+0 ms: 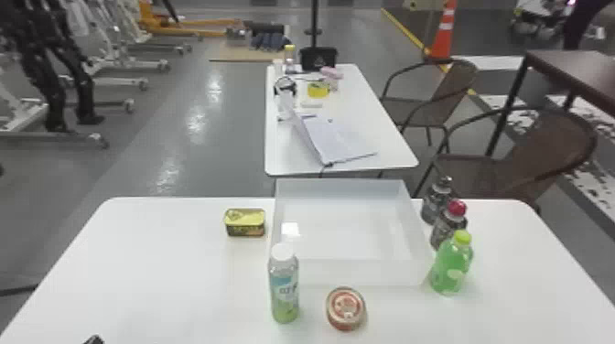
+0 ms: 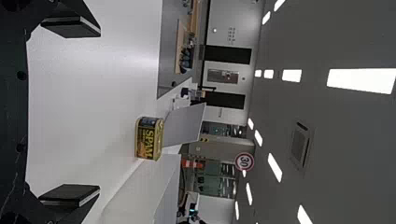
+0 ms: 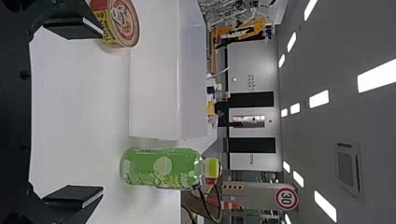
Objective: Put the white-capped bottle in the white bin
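The white-capped bottle (image 1: 284,286) stands upright on the table, just outside the near left corner of the white bin (image 1: 347,273). The bin has nothing in it. At the bottom left of the head view a dark tip of my left gripper (image 1: 94,340) shows, well to the left of the bottle. In the left wrist view my left gripper (image 2: 70,115) is open with its fingers wide apart and nothing between them. My right gripper (image 3: 72,118) also stands open and holds nothing; the white bin (image 3: 154,70) lies beyond it in the right wrist view.
A yellow rectangular can (image 1: 245,223) sits left of the bin. A round tin (image 1: 346,309) is close in front of it, right of the white-capped bottle. Along the bin's right side stand a green bottle (image 1: 452,265), a red-capped bottle (image 1: 449,225) and a dark bottle (image 1: 436,201).
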Robot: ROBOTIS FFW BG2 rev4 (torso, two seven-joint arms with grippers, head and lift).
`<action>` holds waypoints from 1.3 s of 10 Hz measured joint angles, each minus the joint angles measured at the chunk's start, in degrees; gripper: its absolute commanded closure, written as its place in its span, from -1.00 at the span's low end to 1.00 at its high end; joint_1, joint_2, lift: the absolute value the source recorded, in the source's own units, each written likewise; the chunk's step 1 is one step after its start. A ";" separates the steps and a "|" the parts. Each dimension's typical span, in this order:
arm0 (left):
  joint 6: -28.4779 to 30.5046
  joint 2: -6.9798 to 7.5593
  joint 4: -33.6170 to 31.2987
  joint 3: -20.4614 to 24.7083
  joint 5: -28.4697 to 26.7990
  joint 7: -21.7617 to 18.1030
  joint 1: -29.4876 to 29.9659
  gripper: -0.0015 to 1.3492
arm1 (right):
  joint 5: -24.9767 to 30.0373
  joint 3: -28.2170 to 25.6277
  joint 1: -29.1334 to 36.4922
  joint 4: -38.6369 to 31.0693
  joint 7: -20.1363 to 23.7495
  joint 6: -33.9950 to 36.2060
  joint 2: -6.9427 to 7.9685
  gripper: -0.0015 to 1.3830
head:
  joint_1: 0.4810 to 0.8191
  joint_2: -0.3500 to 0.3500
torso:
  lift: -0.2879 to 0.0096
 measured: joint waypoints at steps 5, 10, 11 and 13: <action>0.82 0.00 0.00 -0.87 0.36 -0.87 -0.30 -0.82 | 0.13 0.00 -0.31 0.05 0.00 0.17 0.07 -0.83 | -0.60 0.00 | 0.26; 6.85 2.52 1.10 -5.55 -0.24 -8.59 -5.43 -0.82 | 0.02 0.00 -1.15 0.92 0.87 0.17 0.68 -0.83 | -0.60 0.00 | 0.26; 8.11 4.59 1.91 -7.38 0.09 -9.57 -6.91 -0.83 | -0.08 0.00 -1.58 1.13 0.99 0.17 0.69 -0.83 | -0.60 0.00 | 0.26; 10.05 9.65 3.93 -12.82 2.11 -10.66 -9.44 -0.83 | -0.33 0.02 -2.16 1.54 1.25 0.17 0.82 -0.83 | -0.60 0.00 | 0.26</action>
